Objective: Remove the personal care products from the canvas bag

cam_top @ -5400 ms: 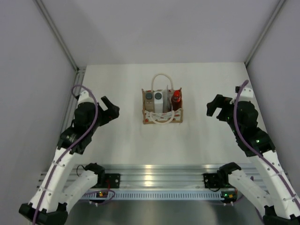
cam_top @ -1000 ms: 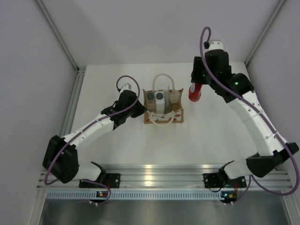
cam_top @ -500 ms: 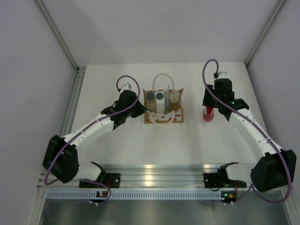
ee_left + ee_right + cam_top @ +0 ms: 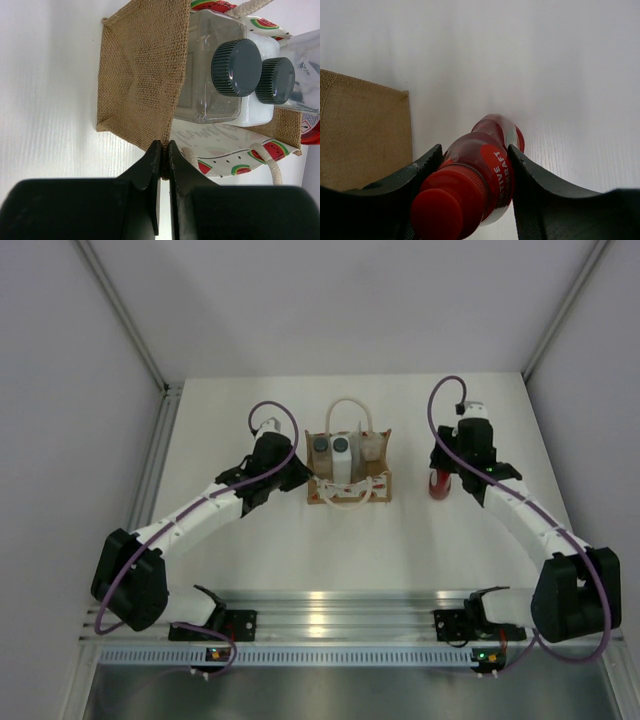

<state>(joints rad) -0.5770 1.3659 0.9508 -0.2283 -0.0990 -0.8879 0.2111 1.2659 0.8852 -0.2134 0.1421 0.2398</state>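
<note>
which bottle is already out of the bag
The red bottle, upright on the right of the canvas bag. The two grey-capped bottles, one clear and one white, sit inside it.

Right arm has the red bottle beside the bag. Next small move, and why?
Probably open the right claw to release: the red bottle it grips is outside the canvas bag, base apparently at the table. The left claw pinches the bag's wall; two dark-capped bottles wait inside.

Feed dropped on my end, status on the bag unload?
Left gripper shut on canvas bag rim. Right gripper shut on red bottle, out, right of bag. Two dark-capped bottles and pale tube inside. Nothing in the way.
</note>
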